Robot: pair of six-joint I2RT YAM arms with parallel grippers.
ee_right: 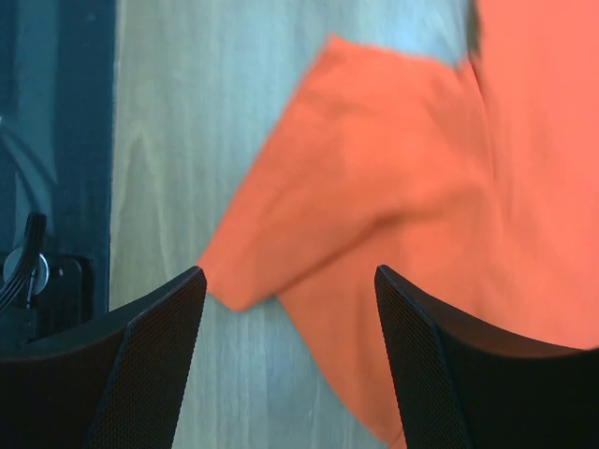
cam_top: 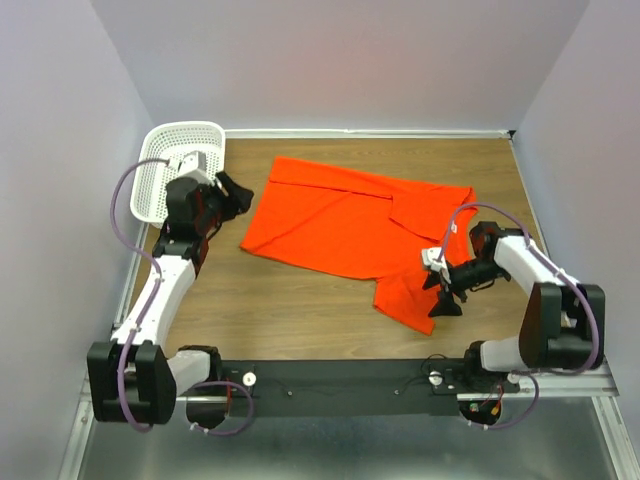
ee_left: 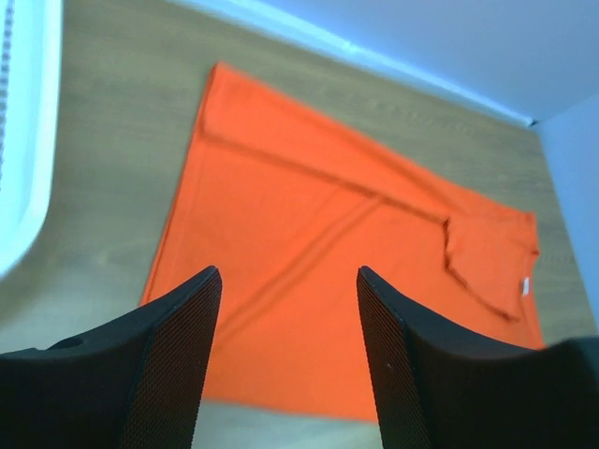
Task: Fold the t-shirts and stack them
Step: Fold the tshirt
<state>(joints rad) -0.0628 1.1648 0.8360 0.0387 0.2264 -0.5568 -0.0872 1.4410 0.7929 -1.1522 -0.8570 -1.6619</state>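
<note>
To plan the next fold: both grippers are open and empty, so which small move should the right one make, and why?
Probably lower the right gripper and pinch the sleeve below it: this flap sticks out from the t-shirt toward the near edge.

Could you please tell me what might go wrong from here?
1. The sleeve juts out crooked near the right fingers; folding now may leave a lumpy edge.
2. The shirt lies doubled over in places, so a pinch might catch only one layer.
3. The left arm sits beside the basket and could nudge it.
</note>
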